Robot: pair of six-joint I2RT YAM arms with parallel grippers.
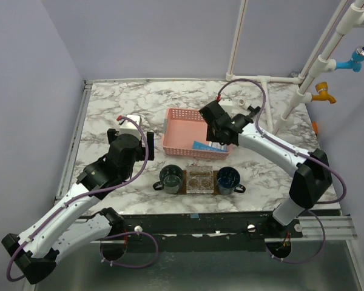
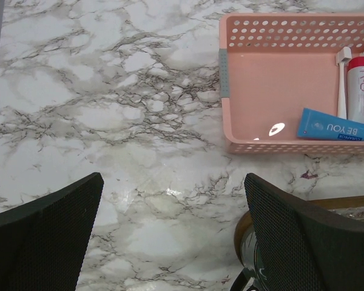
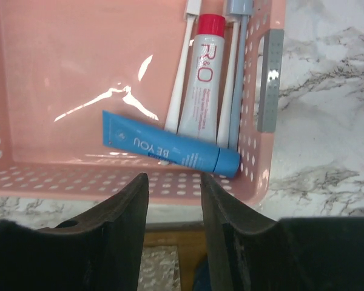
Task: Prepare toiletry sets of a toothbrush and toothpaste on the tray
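Top view: the right tool (image 1: 217, 138) hangs over the near-right corner of the pink basket (image 1: 173, 130), while the left tool (image 1: 130, 123) sits beyond the basket's other side, above the table (image 1: 109, 97). The tray (image 1: 186, 182) lies behind both tools, toward the bases, with no brush or paste on it, so this looks like the first pick.

Left wrist: its fingers are spread wide and hold nothing. The toothbrush (image 2: 341, 85) and toothpaste (image 2: 359, 91) lie ahead, far right.

Right wrist: the fingers are parted by a narrow gap and are empty. The toothpaste is straight ahead, with the toothbrush along its left side. A blue tube (image 3: 170, 148) crosses their near ends. The next move probably calls for descending past it.
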